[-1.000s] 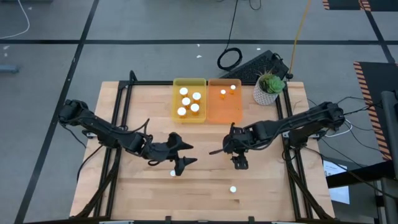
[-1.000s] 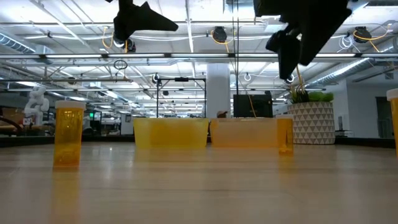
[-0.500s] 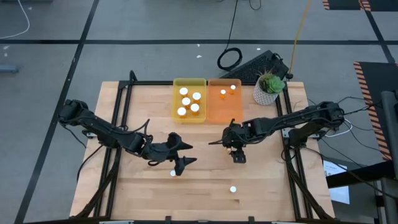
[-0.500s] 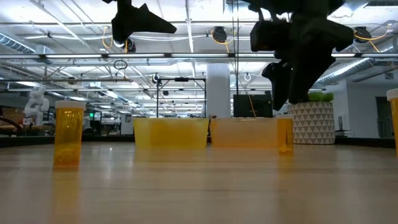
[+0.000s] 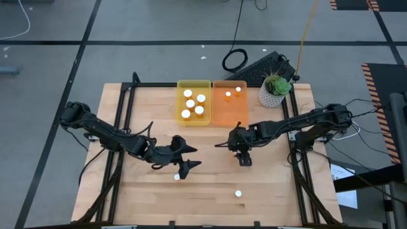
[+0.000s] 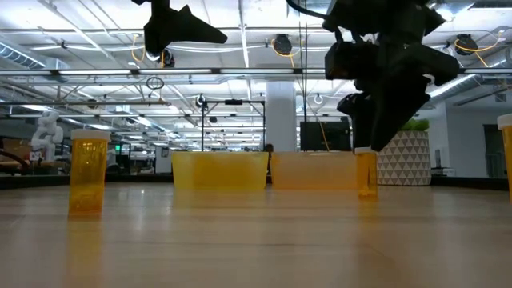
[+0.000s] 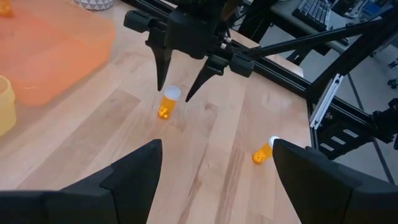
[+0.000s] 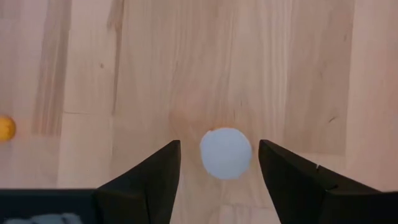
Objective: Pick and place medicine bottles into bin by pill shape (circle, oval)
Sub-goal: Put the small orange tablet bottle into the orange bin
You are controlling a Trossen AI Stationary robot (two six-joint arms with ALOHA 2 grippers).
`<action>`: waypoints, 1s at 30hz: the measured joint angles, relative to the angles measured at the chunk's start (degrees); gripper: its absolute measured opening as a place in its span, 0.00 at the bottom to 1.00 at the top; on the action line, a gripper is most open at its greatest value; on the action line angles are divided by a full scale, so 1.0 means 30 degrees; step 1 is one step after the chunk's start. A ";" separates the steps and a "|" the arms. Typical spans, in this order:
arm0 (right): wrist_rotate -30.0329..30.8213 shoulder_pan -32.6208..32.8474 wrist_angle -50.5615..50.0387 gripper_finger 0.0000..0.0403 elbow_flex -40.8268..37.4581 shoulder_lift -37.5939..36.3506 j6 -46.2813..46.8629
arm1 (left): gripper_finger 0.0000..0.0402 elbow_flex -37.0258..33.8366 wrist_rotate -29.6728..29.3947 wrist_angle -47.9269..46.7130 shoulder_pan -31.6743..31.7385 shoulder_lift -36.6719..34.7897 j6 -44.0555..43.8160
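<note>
An upright medicine bottle (image 8: pixel 225 153) stands on the wooden surface (image 5: pixel 280 184) directly beneath the right end effector (image 8: pixel 219 163), its white cap centred in the gap between the two fingers (image 8: pixel 152 180), which are spread apart and not touching it. In the left wrist view the same bottle (image 7: pixel 168 103) sits between the descending fingertips, below their tips. The step in hand looks like a straight drop onto this bottle; doing it well means keeping the cap centred, lowering until the fingers flank the orange body below the cap, then closing squarely so it does not tip. Beyond the right end effector lie the orange bin (image 5: pixel 229 104) and, next to it, the yellow bin (image 5: pixel 179 102), both already holding bottles. The left end effector (image 5: pixel 186 158) hovers apart, fingers spread and empty, with another bottle (image 5: pixel 177 177) just beside it and a third bottle (image 5: pixel 238 193) farther off.
</note>
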 joint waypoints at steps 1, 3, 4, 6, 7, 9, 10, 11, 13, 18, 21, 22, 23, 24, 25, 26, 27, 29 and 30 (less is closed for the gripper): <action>0.0000 0.0000 0.0007 0.52 -0.0047 0.0000 -0.0048 | 0.77 0.0000 -0.0025 0.0000 0.0000 0.0000 0.0003; 0.0019 0.0000 0.0188 0.52 -0.0109 0.0000 -0.0079 | 0.77 0.0000 -0.0137 0.0000 0.0000 0.0000 0.0003; 0.0029 0.0000 0.0300 0.52 -0.0152 0.0000 -0.0132 | 0.77 0.0000 -0.0145 0.0000 0.0000 0.0000 0.0003; 0.0030 -0.0007 0.0467 0.52 -0.0250 0.0000 -0.0198 | 0.77 0.0000 -0.0163 -0.0007 0.0026 0.0000 0.0003; 0.0036 -0.0007 0.0614 0.52 -0.0326 0.0000 -0.0197 | 0.77 0.0000 -0.0166 -0.0018 0.0041 0.0000 0.0003; 0.0044 -0.0007 0.0903 0.52 -0.0501 0.0000 -0.0162 | 0.77 0.0000 -0.0166 -0.0046 0.0103 0.0000 0.0004; 0.0044 -0.0007 0.0922 0.52 -0.0569 0.0000 -0.0141 | 0.77 0.0000 -0.0166 -0.0066 0.0109 0.0000 0.0010; 0.0044 -0.0007 0.0896 0.52 -0.0615 0.0000 -0.0141 | 0.77 0.0000 -0.0166 -0.0087 0.0143 0.0000 0.0010; 0.0051 -0.0007 0.0901 0.51 -0.0688 0.0000 -0.0140 | 0.77 0.0000 -0.0166 -0.0131 0.0227 0.0000 0.0011; 0.0064 -0.0007 0.1070 0.48 -0.0706 0.0000 -0.0141 | 0.77 0.0000 -0.0166 -0.0139 0.0240 0.0000 0.0027; 0.0066 -0.0007 0.1195 0.44 -0.0706 0.0000 -0.0134 | 0.77 0.0000 -0.0160 -0.0146 0.0240 0.0000 0.0076; 0.0066 -0.0007 0.1195 0.43 -0.0706 0.0000 -0.0132 | 0.77 0.0000 -0.0159 -0.0138 0.0238 0.0000 0.0076; 0.0066 -0.0007 0.1192 0.42 -0.0706 0.0000 -0.0132 | 0.77 0.0000 -0.0159 -0.0146 0.0237 0.0000 0.0081; 0.0066 -0.0007 0.1195 0.41 -0.0706 0.0000 -0.0132 | 0.77 0.0000 -0.0159 -0.0146 0.0240 0.0000 0.0112; 0.0071 -0.0007 0.1190 0.40 -0.0706 0.0000 -0.0132 | 0.77 0.0000 -0.0159 -0.0146 0.0240 0.0000 0.0158; 0.0073 -0.0007 0.1188 0.39 -0.0706 0.0000 -0.0132 | 0.77 0.0000 -0.0159 -0.0148 0.0240 0.0000 0.0173; 0.0073 -0.0007 0.1188 0.38 -0.0706 0.0000 -0.0125 | 0.77 0.0000 -0.0159 -0.0170 0.0240 0.0000 0.0192; 0.0073 -0.0007 0.1188 0.37 -0.0706 0.0000 -0.0066 | 0.77 0.0000 -0.0159 -0.0301 0.0240 0.0000 0.0192; 0.0073 -0.0007 0.1188 0.36 -0.0706 0.0000 -0.0015 | 0.77 0.0000 -0.0159 -0.0373 0.0240 0.0000 0.0192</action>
